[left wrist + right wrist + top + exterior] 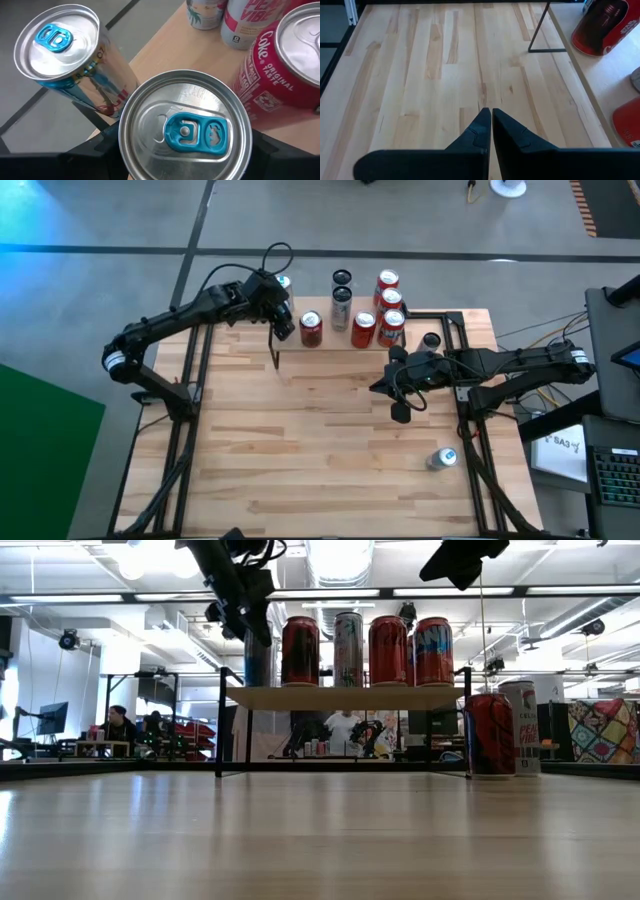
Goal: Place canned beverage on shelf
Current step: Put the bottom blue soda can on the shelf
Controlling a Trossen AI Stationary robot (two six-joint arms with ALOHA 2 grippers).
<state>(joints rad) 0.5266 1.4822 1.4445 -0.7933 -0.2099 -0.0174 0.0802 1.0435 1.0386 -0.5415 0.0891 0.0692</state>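
The left gripper is over the shelf's left end, near the table's far edge, its fingers parted around a silver can with a blue pull tab. In the left wrist view the can's lid sits between the two dark fingers, which flank it on either side; contact looks likely, though the pads themselves are hidden under the rim. In the low view this can stands upright at the left end of the shelf, with the gripper coming down onto it from above.

Just beside it, on the shelf's far left corner, a second silver can with a blue tab shows in the wrist view. A red cola can stands on the held can's other side. Along the shelf top sit more cans: a red one, two tall silver ones and several more red ones.

The right gripper hangs above bare table toward the right edge, its fingers pressed together and holding nothing. A lone can stands near the table's right edge.
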